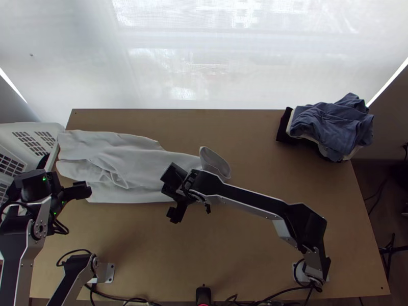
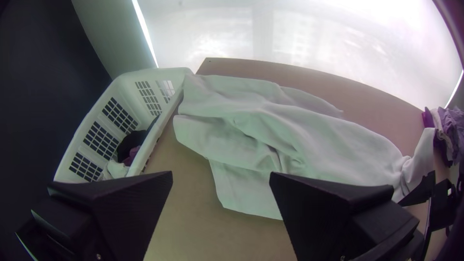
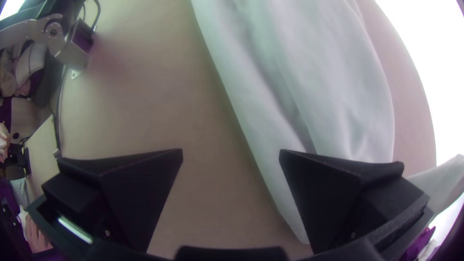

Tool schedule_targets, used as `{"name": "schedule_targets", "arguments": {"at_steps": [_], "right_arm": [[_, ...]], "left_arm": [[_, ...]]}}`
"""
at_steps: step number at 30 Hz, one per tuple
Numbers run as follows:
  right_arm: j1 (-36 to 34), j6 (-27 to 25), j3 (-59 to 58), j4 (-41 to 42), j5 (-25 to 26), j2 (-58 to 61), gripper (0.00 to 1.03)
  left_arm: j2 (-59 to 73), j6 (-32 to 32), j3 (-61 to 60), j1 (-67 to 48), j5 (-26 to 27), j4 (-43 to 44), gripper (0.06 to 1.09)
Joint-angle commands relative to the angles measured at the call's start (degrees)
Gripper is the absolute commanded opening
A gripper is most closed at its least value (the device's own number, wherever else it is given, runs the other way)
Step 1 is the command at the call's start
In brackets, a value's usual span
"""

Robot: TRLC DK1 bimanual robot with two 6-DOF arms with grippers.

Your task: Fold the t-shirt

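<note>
at the far left of the frame, a white laundry basket [image 1: 9, 133] sits against the counter [image 1: 122, 245], with dark, purplish and white clothes [image 2: 129, 147] inside it. just beside it, at the left of the frame and lower than the shirt's left end, i have my left end effector [image 1: 48, 190]. it's released, its two black fingers wide apart, and the left wrist view shows bare counter between them.

the white t-shirt [image 1: 127, 160] lies lengthwise from the left of the frame to the centre, flat in places and rumpled in others. its left end reaches right up to the basket, creases and a small bunched part run through its left half, and layers overlap along its lower edge. at the centre of the frame, its right end turns up in a loose loop [image 1: 214, 162].

over the shirt's lower edge, near that loop, is my right end effector [image 1: 174, 196]. it's released too, fingers wide apart: in the right wrist view one is over the bare counter and the other over the shirt's edge. i can't tell whether that one touches the fabric. my right arm [image 1: 255, 199] slants from there to its base at the lower right.

at the upper right of the frame, a pile of clothes [image 1: 331, 125] sits on the counter, blue on top with white and black beneath.
</note>
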Motion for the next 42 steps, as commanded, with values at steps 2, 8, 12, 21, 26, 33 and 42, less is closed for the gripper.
{"name": "schedule_targets", "arguments": {"at_steps": [2,8,12,21,26,33,42], "right_arm": [[-2.69,-0.75,1.97,0.03,-0.01,5.84,0.93],[-5.94,-1.46,3.38,0.03,-0.01,7.86,0.87],[-6.82,-1.72,3.73,-0.06,-0.1,8.56,0.76],[-6.73,-4.0,2.59,0.12,-0.89,8.3,0.13],[-6.91,-4.71,2.06,0.12,-0.89,5.31,0.03],[-8.67,-4.71,4.08,-0.41,-0.8,-5.68,0.03],[-11.04,-6.03,14.72,-7.97,2.54,-13.5,0.03]], "left_arm": [[1.54,0.0,-2.18,1.04,1.09,1.02,1.03],[2.69,0.0,-2.27,1.04,1.61,1.81,1.03],[3.57,0.0,-2.27,1.04,1.7,2.43,1.03],[4.09,-0.7,-3.59,0.95,2.14,3.48,1.03],[4.09,-0.62,-3.59,0.95,2.23,3.66,1.03],[4.36,-1.5,-2.89,0.25,3.2,4.45,1.03],[4.8,-2.02,-1.66,-2.12,3.2,5.33,1.03]]}}
